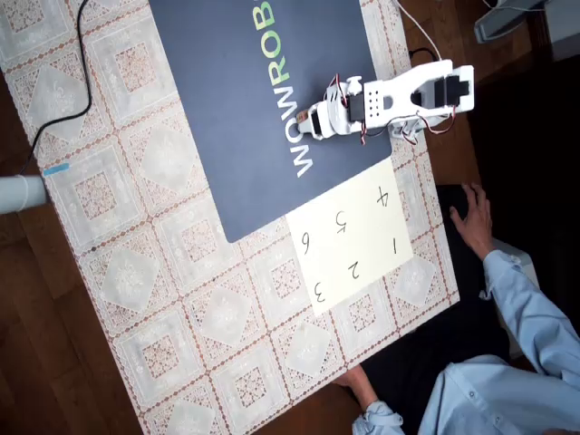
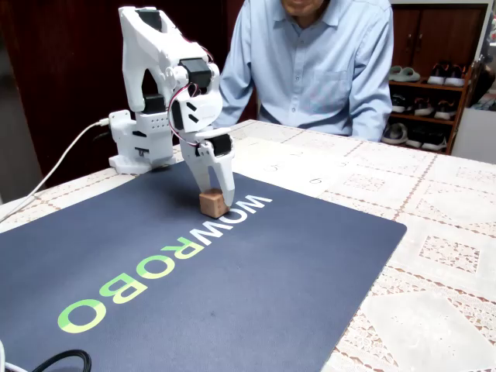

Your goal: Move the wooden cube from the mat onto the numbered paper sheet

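While the wooden cube [image 2: 212,203] is seen resting on the mat [image 2: 232,294] at the white lettering, it is pinched between the lowered gripper [image 2: 215,194] fingers; the numbered paper sheet [image 2: 291,167] is found beyond, toward the seated person.

A pale lace-patterned tablecloth [image 1: 154,272] covers the table, which stands on a dark reddish-brown wooden floor [image 1: 36,362], while behind it in the fixed view a dark wooden cabinet [image 2: 434,39] holds pairs of shoes [image 2: 418,105] on open shelves
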`<state>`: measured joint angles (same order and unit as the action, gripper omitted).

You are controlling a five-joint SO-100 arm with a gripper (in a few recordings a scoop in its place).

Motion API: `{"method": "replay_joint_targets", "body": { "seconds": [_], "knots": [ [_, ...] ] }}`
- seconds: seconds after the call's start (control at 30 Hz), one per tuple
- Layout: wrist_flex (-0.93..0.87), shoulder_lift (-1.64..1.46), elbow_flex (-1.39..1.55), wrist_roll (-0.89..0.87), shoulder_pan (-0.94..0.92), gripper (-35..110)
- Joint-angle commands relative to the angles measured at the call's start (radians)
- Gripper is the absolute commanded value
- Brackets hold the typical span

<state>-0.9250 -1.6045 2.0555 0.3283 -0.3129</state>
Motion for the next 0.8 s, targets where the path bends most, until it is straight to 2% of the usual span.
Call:
{"method": "replay_joint_targets", "body": {
  "seconds": [0.0, 0.27, 0.4, 0.57, 0.77],
  "knots": [
    [-0.008, -0.002, -0.021, 0.023, -0.011, 0],
    [-0.044, -0.132, 0.009, 0.061, -0.021, 0],
    [-0.126, -0.29, -0.008, 0.055, 0.061, 0],
    [-0.195, -0.468, -0.02, -0.005, 0.284, 0],
    [-0.206, -0.423, -0.11, -0.149, 0.661, 0]
  ]
}}
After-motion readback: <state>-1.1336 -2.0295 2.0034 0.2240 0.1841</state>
